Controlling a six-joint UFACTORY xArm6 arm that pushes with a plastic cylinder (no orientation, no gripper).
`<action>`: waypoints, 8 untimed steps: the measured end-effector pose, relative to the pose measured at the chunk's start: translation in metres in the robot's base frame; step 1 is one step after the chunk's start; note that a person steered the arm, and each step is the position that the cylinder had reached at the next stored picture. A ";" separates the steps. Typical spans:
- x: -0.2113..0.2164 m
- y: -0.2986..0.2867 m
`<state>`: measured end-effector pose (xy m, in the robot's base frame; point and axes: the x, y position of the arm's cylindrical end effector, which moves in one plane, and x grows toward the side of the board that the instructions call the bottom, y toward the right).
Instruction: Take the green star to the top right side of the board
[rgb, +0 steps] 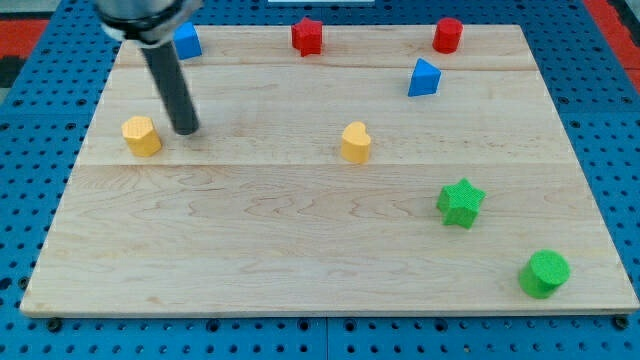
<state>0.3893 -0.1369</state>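
Note:
The green star (460, 202) lies on the wooden board (300, 250) at the view's lower right. My tip (186, 130) rests on the board at the view's upper left, far from the star. It stands just right of a yellow block (141, 136) and below a blue block (186, 40).
A red star (307, 36) and a red cylinder (447, 35) sit along the top edge. A blue triangular block (423, 77) lies at the upper right. A yellow heart-shaped block (355, 142) sits near the middle. A green cylinder (544, 273) sits at the bottom right corner.

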 end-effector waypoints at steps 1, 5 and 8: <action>-0.003 0.074; 0.228 0.202; 0.219 0.423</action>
<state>0.6080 0.2864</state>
